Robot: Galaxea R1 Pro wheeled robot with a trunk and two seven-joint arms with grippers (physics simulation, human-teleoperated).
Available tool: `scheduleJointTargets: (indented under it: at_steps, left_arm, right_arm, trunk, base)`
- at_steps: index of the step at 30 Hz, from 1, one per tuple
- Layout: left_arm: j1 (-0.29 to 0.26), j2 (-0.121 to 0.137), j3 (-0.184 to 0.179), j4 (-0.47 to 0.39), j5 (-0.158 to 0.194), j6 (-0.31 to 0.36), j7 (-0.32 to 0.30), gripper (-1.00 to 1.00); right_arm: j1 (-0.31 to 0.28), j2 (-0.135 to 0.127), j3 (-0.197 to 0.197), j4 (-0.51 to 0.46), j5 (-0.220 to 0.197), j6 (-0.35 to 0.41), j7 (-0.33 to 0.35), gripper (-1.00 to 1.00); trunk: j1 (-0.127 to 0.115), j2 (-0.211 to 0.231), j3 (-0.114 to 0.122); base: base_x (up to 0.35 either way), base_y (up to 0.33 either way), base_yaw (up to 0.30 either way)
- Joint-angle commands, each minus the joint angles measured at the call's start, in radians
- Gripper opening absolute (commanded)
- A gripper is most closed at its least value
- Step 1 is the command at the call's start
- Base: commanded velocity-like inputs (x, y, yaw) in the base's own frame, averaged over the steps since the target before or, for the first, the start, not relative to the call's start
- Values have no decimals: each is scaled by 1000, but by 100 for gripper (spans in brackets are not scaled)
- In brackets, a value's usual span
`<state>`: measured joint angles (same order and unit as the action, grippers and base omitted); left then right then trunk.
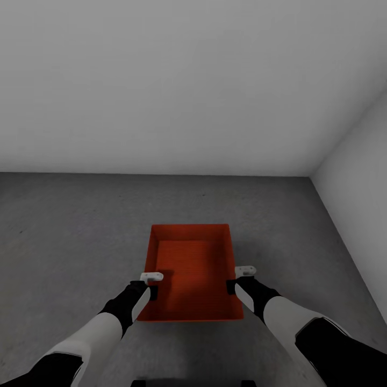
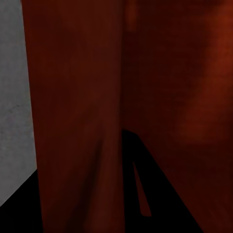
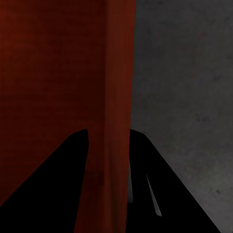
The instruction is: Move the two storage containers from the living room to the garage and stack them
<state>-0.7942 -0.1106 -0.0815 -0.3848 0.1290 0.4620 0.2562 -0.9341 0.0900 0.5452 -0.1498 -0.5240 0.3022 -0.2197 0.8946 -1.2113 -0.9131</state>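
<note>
A red box (image 1: 189, 271) hangs low over the grey garage floor (image 1: 64, 236), its side walls pinched between the fingers of the left gripper (image 1: 151, 283) and right gripper (image 1: 240, 278); setting down and stacking appear still undone

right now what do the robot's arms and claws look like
Both arms have glossy white forearm shells broken by black segments toward the elbow and black wrist sections. The left claw and right claw each carry a small pale grey-white bracket on top. In the wrist views the fingers are plain black tapering wedges. No cables or markings are visible.
</note>
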Motion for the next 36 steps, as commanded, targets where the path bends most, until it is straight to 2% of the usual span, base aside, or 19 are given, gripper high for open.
scheduleJointTargets:
  at_steps: [1,3,13,20,28,36]
  left_arm:
    - [0,5,-18,-5,0,4,11,-100]
    - [0,5,-18,-5,0,4,11,-100]
    - [0,4,-18,-5,0,4,10,-100]
    - [0,4,-18,-5,0,4,10,-100]
    - [0,3,-18,-5,-2,4,11,-100]
    - [0,3,-18,-4,-1,4,9,-100]
  right_arm:
    - [0,-1,24,-1,-53,3,-4,-100]
    - [0,0,24,-1,-53,3,-4,-100]
    - [0,-1,24,-1,-53,3,-4,-100]
    - [0,-1,24,-1,-53,3,-4,-100]
    - [0,-1,24,-1,-53,3,-4,-100]
    - [0,-1,24,-1,-53,3,-4,-100]
  trunk:
    - [4,-8,-4]
    - [12,-22,-10]
    - [12,-22,-10]
    - [38,-71,-32]
    - [38,-71,-32]
    - [69,-127,-57]
  base:
    - [0,0,0]
    - [0,0,0]
    - [0,0,0]
    - [0,0,0]
    - [0,0,0]
    - [0,0,0]
